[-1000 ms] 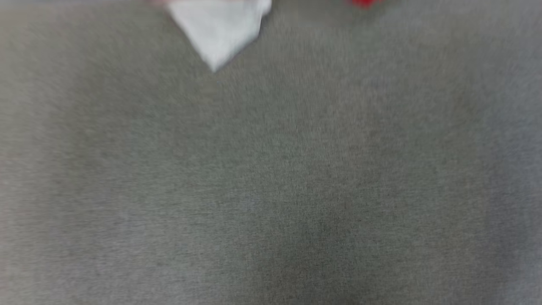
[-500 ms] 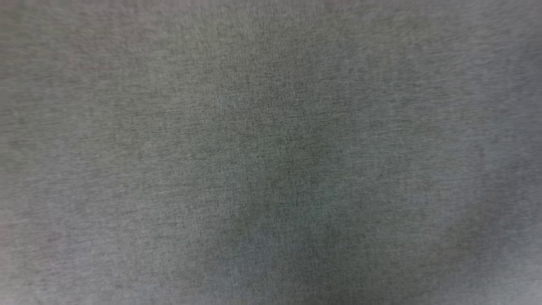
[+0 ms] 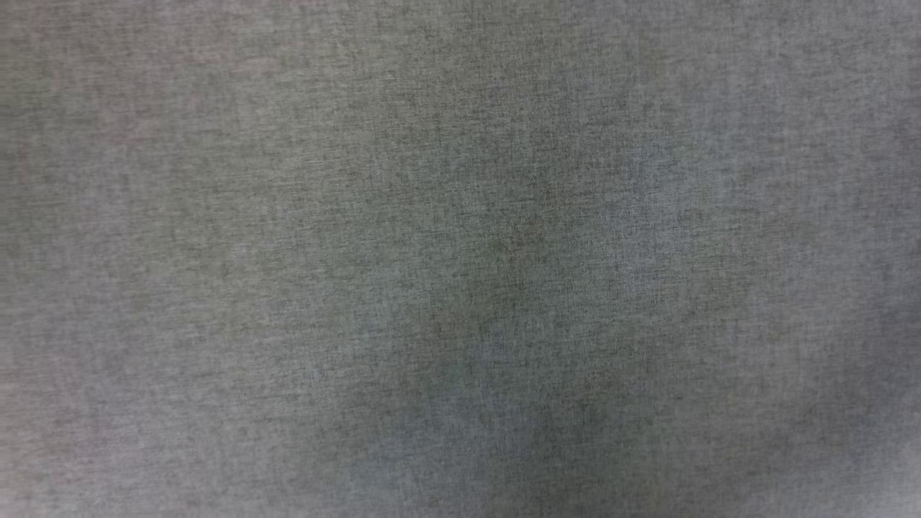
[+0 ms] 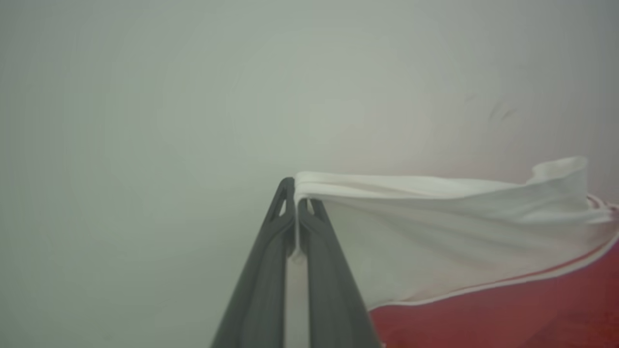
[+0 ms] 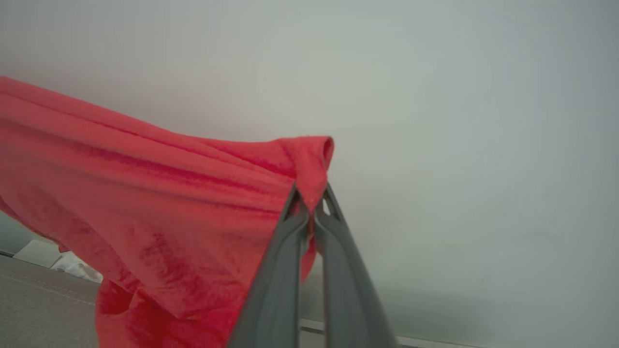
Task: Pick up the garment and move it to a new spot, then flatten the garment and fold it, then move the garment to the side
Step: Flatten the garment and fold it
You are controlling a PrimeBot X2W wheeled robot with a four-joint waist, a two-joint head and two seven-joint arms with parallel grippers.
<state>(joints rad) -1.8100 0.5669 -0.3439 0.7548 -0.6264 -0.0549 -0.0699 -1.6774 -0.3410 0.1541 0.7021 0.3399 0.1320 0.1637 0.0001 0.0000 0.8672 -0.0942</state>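
Head view: plain grey woven surface (image 3: 460,259), slightly soft focus, with a darker shadowy patch near the middle.

Left wrist view: left gripper (image 4: 296,205) has both dark fingers pressed together, pinching the folded edge of the white sleeve (image 4: 435,227) of the garment (image 4: 508,314). The sleeve stretches right from the fingertips, taut along its top hem, with a curled cuff at the far right. The red body of the garment sits below the sleeve at lower right, split from it by a thin white seam line. Pale blank wall (image 4: 145,96) behind.

Right wrist view: right gripper (image 5: 313,208) has its fingers clamped on a small fold of red fabric, which pokes up above the tips. The red cloth runs off to the left and hangs in loose folds down to the bottom edge. The garment is held up at both gripped points; cannot tell if the hanging part touches the surface. The grey surface shows at lower left under the cloth, with a small white item (image 5: 72,265) beyond its far edge, too blurred to identify.
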